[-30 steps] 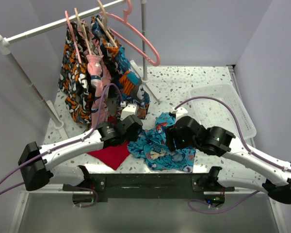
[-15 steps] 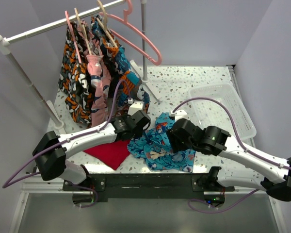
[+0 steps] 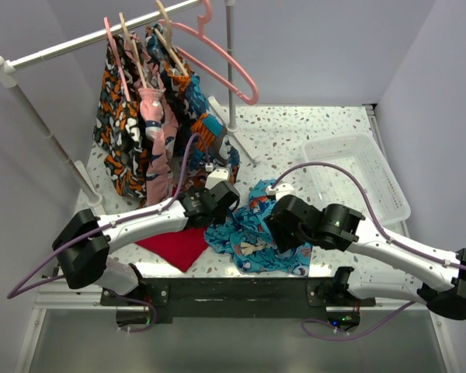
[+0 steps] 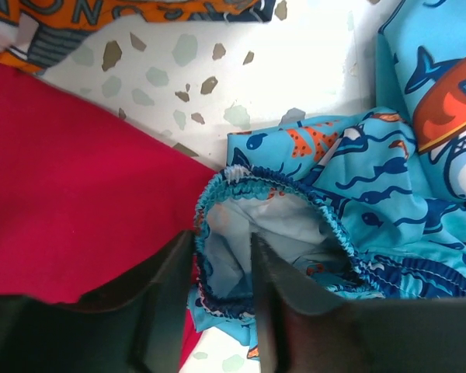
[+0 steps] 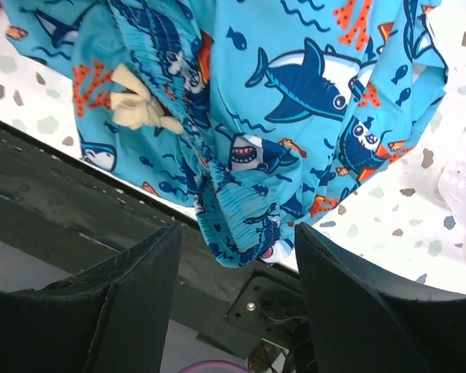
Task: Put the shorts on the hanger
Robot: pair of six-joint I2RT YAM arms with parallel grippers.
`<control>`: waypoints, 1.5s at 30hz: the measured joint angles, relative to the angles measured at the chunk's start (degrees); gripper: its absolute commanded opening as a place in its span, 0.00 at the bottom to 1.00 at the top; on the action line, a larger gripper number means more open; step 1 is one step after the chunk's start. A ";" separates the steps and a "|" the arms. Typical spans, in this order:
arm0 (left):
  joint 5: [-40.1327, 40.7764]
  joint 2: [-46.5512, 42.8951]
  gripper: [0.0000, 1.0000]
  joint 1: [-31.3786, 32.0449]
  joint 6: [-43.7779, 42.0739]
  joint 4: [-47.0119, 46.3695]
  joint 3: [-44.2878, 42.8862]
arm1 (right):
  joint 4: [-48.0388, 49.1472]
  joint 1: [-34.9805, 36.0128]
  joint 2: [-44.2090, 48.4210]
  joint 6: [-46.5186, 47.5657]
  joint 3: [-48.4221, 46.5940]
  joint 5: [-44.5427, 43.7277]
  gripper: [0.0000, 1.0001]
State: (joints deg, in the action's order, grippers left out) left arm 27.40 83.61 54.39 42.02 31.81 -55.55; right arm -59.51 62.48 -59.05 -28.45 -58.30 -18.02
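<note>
The blue cartoon-print shorts [image 3: 252, 237] lie crumpled at the table's front edge, between my two grippers. In the left wrist view their elastic waistband [image 4: 295, 190] gapes open. My left gripper [image 4: 221, 303] straddles the waistband's left end, one finger inside and one outside, with a gap left between them. My right gripper [image 5: 237, 256] is wide open and empty above the shorts' near part [image 5: 295, 93], by the white drawstring [image 5: 136, 105]. The salmon-pink hanger [image 3: 229, 70] hangs bare from the rail at the back.
A red cloth [image 3: 175, 245] lies under the left arm, touching the shorts. An orange-black-white garment hangs on a pink hanger on the rack. A white basket [image 3: 365, 183] stands at the right. A dark bar [image 5: 78, 225] runs below the table's front edge.
My left arm has lowered its gripper a little at the shorts' waistband. My right gripper has shifted a little toward the table's front edge over the shorts.
</note>
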 measured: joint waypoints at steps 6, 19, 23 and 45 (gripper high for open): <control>-0.61 -0.07 0.20 0.00 0.46 -0.68 2.08 | -0.52 0.22 -1.92 0.00 1.14 1.05 0.61; -0.61 -3.67 0.00 0.00 0.35 -0.81 3.76 | 0.39 0.90 -8.09 -0.33 1.79 1.38 0.33; -0.55 -5.51 0.00 0.00 0.20 -0.42 3.89 | 1.11 0.90 -8.96 -1.79 2.08 -1.33 0.00; 0.11 -23.89 0.00 0.00 -21.84 9.51 -33.73 | -1.53 -16.24 -18.29 3.76 -53.86 -21.68 0.00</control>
State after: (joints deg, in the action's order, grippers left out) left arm 27.51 59.72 54.39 20.18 41.32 -89.27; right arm -61.04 46.24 -77.34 -24.69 -112.16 -39.70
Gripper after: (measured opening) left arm 0.051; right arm 0.015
